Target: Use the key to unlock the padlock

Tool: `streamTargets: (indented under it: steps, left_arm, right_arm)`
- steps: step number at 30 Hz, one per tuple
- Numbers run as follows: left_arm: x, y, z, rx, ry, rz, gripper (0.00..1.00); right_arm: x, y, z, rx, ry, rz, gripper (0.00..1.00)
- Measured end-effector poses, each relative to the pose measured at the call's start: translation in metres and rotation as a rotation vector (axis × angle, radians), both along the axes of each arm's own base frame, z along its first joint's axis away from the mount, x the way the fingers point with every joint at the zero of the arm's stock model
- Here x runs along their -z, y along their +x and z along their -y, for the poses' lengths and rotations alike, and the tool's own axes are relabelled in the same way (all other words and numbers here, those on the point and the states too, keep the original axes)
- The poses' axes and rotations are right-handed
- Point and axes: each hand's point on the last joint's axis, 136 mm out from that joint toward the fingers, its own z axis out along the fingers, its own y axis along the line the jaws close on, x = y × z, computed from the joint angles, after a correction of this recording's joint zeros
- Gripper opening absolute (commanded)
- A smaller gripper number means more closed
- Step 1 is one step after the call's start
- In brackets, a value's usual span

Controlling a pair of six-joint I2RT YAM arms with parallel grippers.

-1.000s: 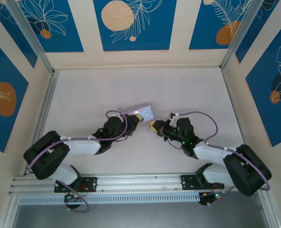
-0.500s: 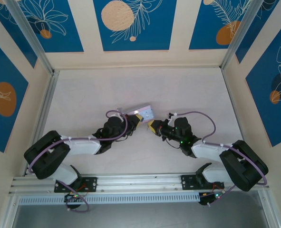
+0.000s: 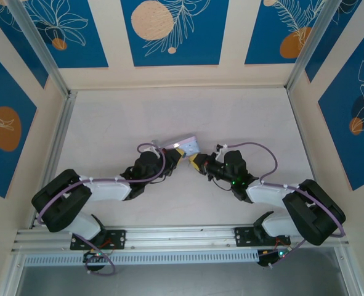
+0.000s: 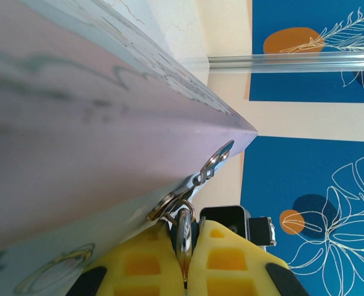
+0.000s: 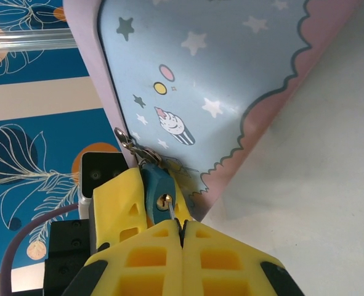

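Note:
The small dark-teal padlock hangs by a silvery clasp from the edge of the pastel-blue tin. My left gripper is shut on the padlock, whose edge shows silvery between the yellow pads. One of its yellow fingers shows beside the lock in the right wrist view. My right gripper is shut on the thin key, whose tip sits in the brass keyhole. From above, the left gripper and the right gripper meet tip to tip just under the tin.
The tin is lifted and tilted off the pale table. Aluminium rails and blue-patterned walls enclose the work area. Purple cables loop over both arms.
The right gripper has moved left, closing the gap to the left gripper. The left arm and tin have stayed put.

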Motion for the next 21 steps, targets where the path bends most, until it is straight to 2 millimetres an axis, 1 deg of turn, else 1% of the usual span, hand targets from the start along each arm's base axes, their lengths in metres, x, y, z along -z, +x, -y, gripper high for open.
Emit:
streamTargets:
  steps: [8,21]
  left_arm:
    - [-0.0001,0.0001,-0.0001,-0.001,0.0,0.001,0.0]
    - [-0.0002,0.0001,-0.0001,-0.006,-0.001,0.0,0.0]
  right_arm:
    - [-0.0034,0.002,-0.0017,0.001,0.005,0.009,0.0]
    - [-0.0025,0.0044,-0.0034,0.0,0.003,0.007,0.0]
